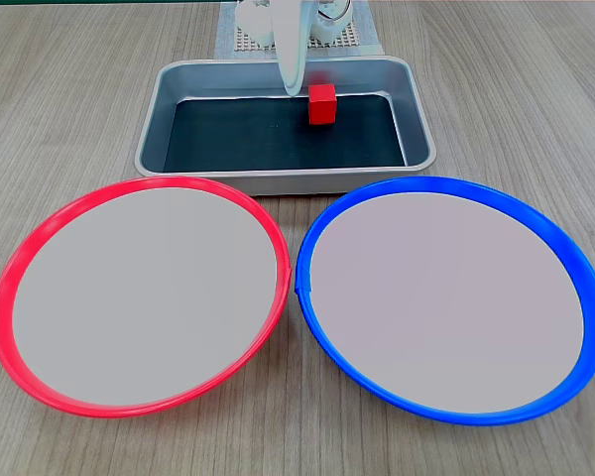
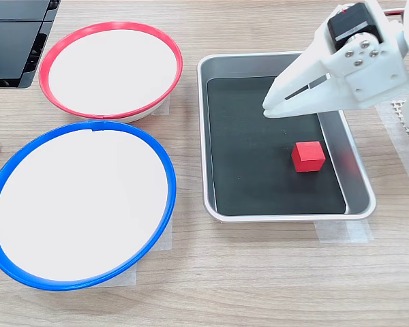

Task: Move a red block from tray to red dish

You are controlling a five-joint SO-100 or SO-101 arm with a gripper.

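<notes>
Red block (image 2: 308,156) sits on the tray's (image 2: 358,197) dark floor, near the edge closest to your arm. Your gripper (image 2: 268,109) hovers above and apart from it, jaws together, holding nothing. Both the red dish (image 2: 110,28) and blue dish (image 2: 82,129) lie beside the tray.

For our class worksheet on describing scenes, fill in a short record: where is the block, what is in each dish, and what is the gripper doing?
red block: on the tray's dark bottom, not held
tray: holds only the block
red dish: nothing in it
blue dish: nothing in it
gripper: above the tray, apart from the block; jaws look shut
table: wood-grain
</notes>
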